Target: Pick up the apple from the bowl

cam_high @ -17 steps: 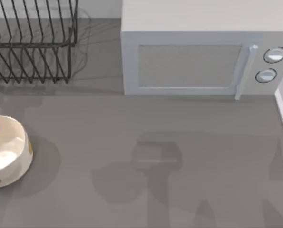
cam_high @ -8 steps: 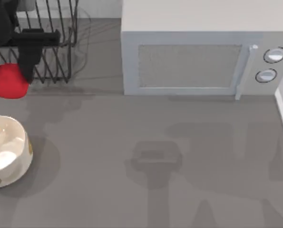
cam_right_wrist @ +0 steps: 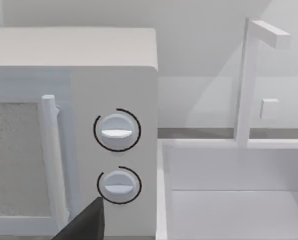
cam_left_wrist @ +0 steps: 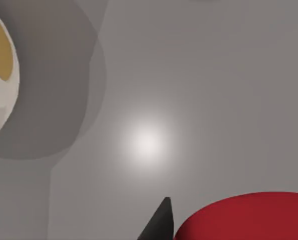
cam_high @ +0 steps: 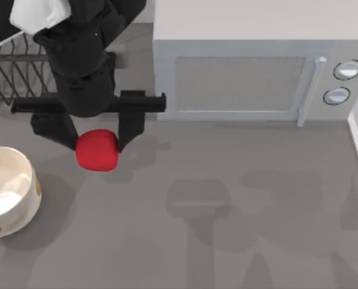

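Left gripper (cam_high: 97, 144) has its fingers clenched on the apple (cam_high: 97, 150), held above the desk (cam_high: 227, 211) near its left edge, clear of the bowl (cam_high: 10, 192) so the lift counts as done. Half a second ago the apple was farther toward the desk's back-left corner, in front of the wire rack (cam_high: 10, 78). Right gripper (cam_right_wrist: 83, 222) faces the microwave (cam_high: 245, 66); its finger state cannot be told.

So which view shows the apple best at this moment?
The top view: the whole apple sits between the left pincer's fingers, beside the bowl. The left wrist view catches just a red slice of it.
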`<state>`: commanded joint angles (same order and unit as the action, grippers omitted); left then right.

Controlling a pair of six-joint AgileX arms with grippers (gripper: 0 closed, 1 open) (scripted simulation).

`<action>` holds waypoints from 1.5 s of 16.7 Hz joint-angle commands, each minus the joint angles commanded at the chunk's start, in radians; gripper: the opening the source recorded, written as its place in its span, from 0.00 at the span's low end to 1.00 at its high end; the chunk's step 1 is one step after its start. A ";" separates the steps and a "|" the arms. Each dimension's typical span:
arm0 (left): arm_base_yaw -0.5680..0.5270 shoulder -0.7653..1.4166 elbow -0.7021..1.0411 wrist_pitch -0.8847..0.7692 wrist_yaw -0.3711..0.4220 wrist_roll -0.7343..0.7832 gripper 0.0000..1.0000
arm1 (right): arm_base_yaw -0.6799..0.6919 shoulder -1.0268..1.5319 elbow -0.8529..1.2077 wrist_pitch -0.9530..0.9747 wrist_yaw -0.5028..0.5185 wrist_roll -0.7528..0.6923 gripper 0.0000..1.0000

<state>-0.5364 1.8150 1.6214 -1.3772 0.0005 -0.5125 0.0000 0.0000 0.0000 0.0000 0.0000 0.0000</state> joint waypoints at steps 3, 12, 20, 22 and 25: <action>0.004 -0.003 0.002 -0.003 0.001 0.003 0.00 | 0.000 0.000 0.000 0.000 0.000 0.000 1.00; 0.004 0.050 -0.265 0.331 0.000 0.005 0.00 | 0.000 0.000 0.000 0.000 0.000 0.000 1.00; 0.004 0.069 -0.354 0.424 0.000 0.005 0.08 | 0.000 0.000 0.000 0.000 0.000 0.000 1.00; 0.004 0.069 -0.354 0.424 0.000 0.005 0.23 | 0.000 0.000 0.000 0.000 0.000 0.000 1.00; 0.004 0.069 -0.354 0.424 0.000 0.005 0.45 | 0.000 0.000 0.000 0.000 0.000 0.000 1.00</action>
<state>-0.5323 1.8844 1.2673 -0.9537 0.0008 -0.5074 0.0000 0.0000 0.0000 0.0000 0.0000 0.0000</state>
